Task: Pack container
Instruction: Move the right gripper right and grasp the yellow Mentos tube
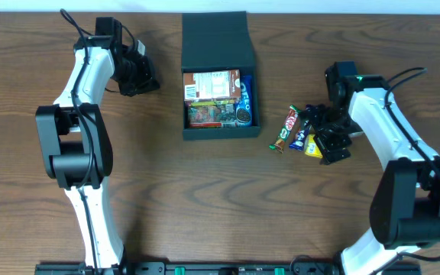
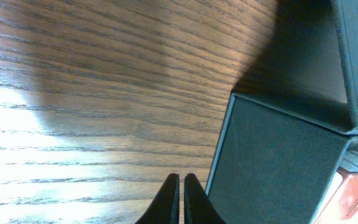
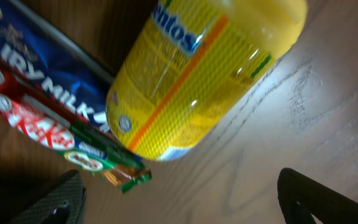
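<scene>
The container (image 1: 220,134) is a dark square box near the table's far middle, its flap lid (image 1: 214,38) folded back. Orange snack packets (image 1: 211,85) and a blue Oreo pack (image 1: 244,99) lie inside it. My left gripper (image 1: 148,81) rests shut and holding nothing, left of the box; the left wrist view shows its tips (image 2: 180,178) beside the container's wall (image 2: 272,155). My right gripper (image 1: 333,147) is open over a yellow Mentos packet (image 3: 197,74), its fingers (image 3: 316,199) spread over bare table with nothing between them.
Right of the box lie a red-and-green KitKat (image 1: 291,118) and a blue Dairy Milk bar (image 1: 300,137), packed close to the yellow packet (image 1: 312,147). The wrist view shows the Dairy Milk (image 3: 48,74) and KitKat (image 3: 30,118) touching.
</scene>
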Controlling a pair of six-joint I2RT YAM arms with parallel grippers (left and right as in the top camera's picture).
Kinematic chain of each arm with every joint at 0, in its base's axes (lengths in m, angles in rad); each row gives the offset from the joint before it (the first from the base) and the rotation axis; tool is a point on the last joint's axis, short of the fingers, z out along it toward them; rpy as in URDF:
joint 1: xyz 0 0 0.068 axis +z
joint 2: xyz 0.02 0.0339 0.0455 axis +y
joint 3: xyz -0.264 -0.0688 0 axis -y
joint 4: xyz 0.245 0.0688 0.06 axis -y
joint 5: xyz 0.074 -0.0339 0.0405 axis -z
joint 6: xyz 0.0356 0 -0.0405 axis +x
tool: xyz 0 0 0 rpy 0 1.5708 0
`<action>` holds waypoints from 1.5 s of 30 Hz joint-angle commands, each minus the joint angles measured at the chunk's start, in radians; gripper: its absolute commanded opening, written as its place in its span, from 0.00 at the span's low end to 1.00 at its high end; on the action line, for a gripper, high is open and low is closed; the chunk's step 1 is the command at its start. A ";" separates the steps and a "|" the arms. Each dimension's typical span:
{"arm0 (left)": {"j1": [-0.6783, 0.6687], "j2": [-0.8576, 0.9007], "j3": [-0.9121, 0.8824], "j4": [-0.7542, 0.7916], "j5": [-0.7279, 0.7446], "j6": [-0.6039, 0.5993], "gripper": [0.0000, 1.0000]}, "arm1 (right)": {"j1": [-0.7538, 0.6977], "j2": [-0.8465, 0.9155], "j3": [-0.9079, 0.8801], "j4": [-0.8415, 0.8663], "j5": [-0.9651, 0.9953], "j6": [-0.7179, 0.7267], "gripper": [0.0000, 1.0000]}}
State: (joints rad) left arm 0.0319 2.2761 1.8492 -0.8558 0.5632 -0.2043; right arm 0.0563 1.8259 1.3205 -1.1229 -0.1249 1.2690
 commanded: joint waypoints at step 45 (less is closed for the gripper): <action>0.000 0.001 -0.006 -0.007 0.005 0.033 0.06 | -0.109 -0.005 -0.175 0.389 0.089 0.040 0.45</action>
State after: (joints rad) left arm 0.0319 2.2761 1.8492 -0.8566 0.5632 -0.1825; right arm -0.0261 1.8259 1.1172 -0.7349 -0.0330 1.3682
